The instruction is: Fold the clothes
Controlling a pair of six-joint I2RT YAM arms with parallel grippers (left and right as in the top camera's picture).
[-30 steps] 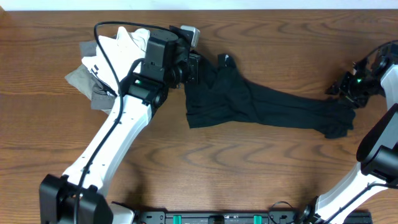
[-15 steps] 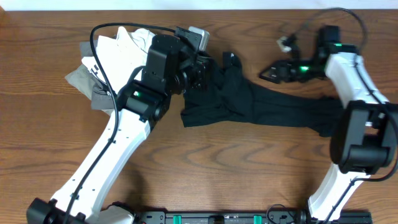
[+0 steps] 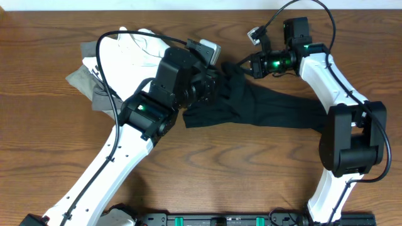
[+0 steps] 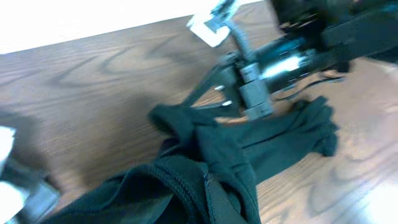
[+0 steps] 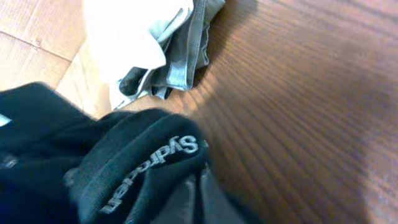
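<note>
The black T-shirt (image 3: 276, 110) lies bunched in a long band across the middle of the table. My left gripper (image 3: 213, 88) is shut on its left end, and black fabric (image 4: 224, 155) fills the jaws (image 4: 205, 205) in the left wrist view. My right gripper (image 3: 242, 64) points left at the raised upper corner of the shirt, close to the left gripper. In the right wrist view its fingers (image 5: 202, 193) are together against the collar band (image 5: 124, 155), which carries grey lettering. The gripper looks shut on the fabric.
A pile of white garments (image 3: 125, 47) and grey garments (image 3: 81, 81) lies at the back left, partly under the left arm's cable; it also shows as white cloth (image 5: 124, 37) and grey cloth (image 5: 186, 62). The table's far edge runs well behind both grippers.
My right arm swung from the far right end of the shirt to its upper left corner and closed there. My left gripper shifted a little to the right, still holding the shirt.
</note>
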